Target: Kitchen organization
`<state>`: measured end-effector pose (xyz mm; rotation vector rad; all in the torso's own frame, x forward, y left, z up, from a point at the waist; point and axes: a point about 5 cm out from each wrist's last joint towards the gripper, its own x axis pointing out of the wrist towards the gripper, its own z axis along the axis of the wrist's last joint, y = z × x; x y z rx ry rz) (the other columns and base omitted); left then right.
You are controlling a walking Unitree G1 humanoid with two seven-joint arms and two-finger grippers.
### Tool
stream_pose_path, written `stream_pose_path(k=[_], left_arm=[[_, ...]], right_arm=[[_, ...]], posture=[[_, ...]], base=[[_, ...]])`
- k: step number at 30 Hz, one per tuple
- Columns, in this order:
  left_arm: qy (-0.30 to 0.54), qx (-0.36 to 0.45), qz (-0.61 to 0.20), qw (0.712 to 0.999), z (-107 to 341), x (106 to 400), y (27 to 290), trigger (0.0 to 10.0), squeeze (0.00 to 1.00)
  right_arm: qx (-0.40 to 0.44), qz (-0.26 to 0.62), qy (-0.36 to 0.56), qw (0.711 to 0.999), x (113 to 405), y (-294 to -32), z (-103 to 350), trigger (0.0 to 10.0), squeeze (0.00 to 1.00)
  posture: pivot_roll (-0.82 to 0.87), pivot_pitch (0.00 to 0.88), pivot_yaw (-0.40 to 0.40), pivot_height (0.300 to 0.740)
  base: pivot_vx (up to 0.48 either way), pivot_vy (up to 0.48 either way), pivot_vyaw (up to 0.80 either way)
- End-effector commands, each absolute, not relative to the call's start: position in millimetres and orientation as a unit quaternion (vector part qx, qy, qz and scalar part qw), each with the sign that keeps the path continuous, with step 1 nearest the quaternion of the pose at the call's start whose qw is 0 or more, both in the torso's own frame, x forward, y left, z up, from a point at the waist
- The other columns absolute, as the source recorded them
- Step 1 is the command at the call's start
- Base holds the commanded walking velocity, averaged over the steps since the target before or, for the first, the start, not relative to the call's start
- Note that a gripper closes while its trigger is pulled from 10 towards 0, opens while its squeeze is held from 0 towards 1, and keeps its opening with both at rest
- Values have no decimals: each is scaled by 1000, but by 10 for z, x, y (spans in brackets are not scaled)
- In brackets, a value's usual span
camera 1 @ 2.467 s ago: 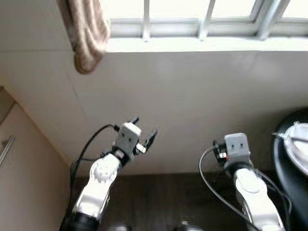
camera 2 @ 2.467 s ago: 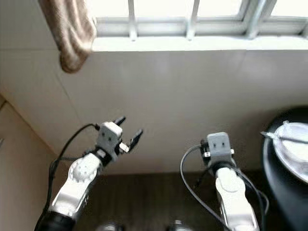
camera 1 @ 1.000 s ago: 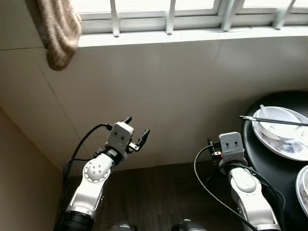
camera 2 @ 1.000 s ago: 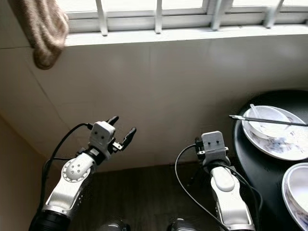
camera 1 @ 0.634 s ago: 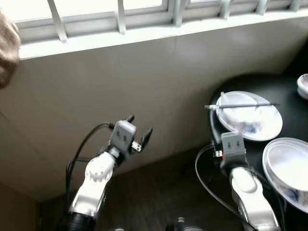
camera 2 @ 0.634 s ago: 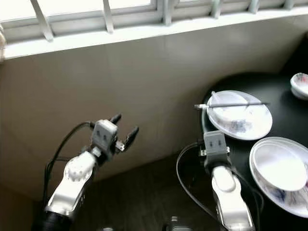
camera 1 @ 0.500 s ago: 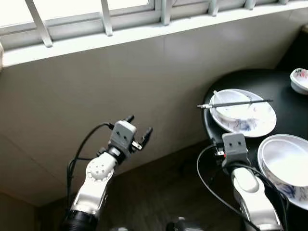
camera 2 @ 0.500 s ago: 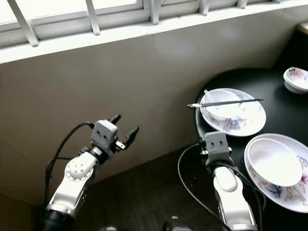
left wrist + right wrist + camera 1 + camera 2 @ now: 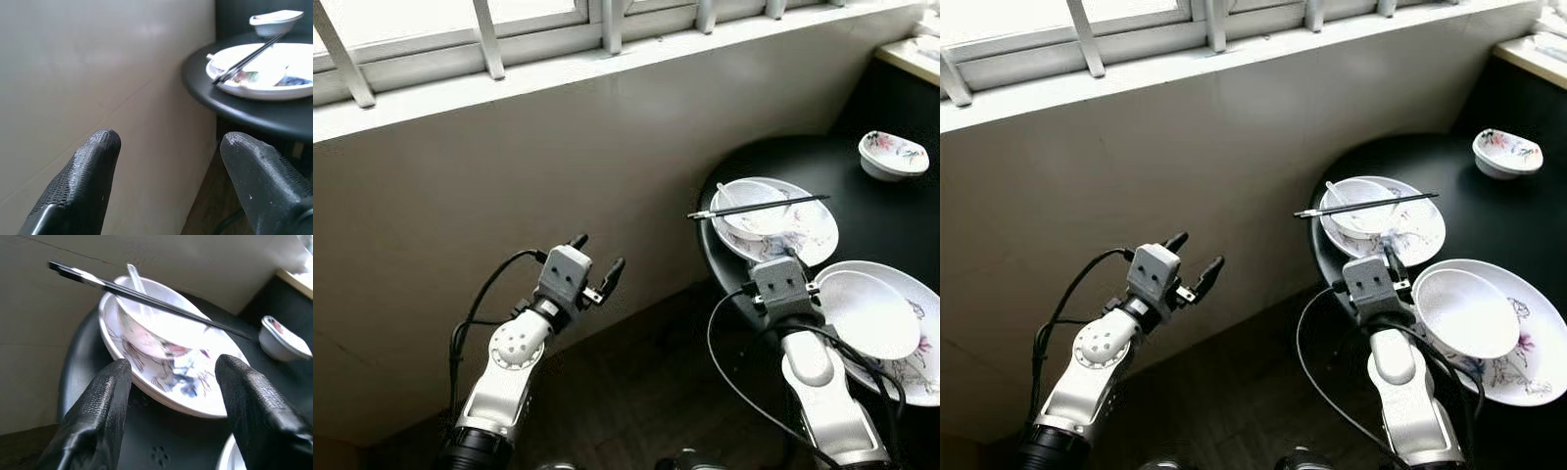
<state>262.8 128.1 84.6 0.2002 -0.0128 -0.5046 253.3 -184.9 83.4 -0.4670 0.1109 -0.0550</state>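
A round black table [image 9: 803, 157] stands at the right. On it, a flowered plate [image 9: 818, 235] holds a white bowl [image 9: 749, 213] with a spoon [image 9: 724, 196], and black chopsticks [image 9: 759, 206] lie across the bowl. Nearer me, a second flowered plate [image 9: 915, 367] carries a white bowl [image 9: 867, 313]. A small dish [image 9: 893, 155] sits farther back. My right gripper [image 9: 173, 362] is open, low at the table's near edge, pointing at the plate with the chopsticks [image 9: 146, 298]. My left gripper [image 9: 594, 257] is open in the air, facing the wall.
A pale tiled wall [image 9: 509, 176] runs under a barred window sill [image 9: 509, 78]. Dark wooden floor [image 9: 636, 392] lies below my arms. A light counter edge [image 9: 911, 54] shows at the top right behind the table.
The camera has swung to the right: the hanging towel has left the picture and the black table with its dishes has come in. Both arms have shifted a little.
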Motion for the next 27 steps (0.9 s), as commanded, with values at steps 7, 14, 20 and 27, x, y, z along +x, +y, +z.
stream_pose_path(k=[7, 14, 20, 27], left_arm=[[-4, 97, -257, 961, 844, 2638, 1232, 10000, 0], [-4, 97, -258, 961, 842, 2635, 1230, 10000, 0], [-4, 98, -259, 961, 841, 2637, 1228, 10000, 0], [-4, 99, -259, 961, 842, 2639, 1232, 10000, 0]], right_arm=[[-227, -46, 72, 970, 2514, -1933, 785, 10000, 0], [-229, -41, 71, 970, 2521, -1918, 790, 10000, 0], [-217, -40, 67, 973, 2528, -1915, 802, 10000, 0], [-177, -75, 94, 977, 2524, -1988, 786, 10000, 0]], posture=[[42, 0, -18, 740], [44, 0, -19, 740], [44, 0, -17, 740], [46, 0, -15, 740]], base=[[0, 0, -800], [0, 0, -343], [0, 0, 0], [0, 0, 0]])
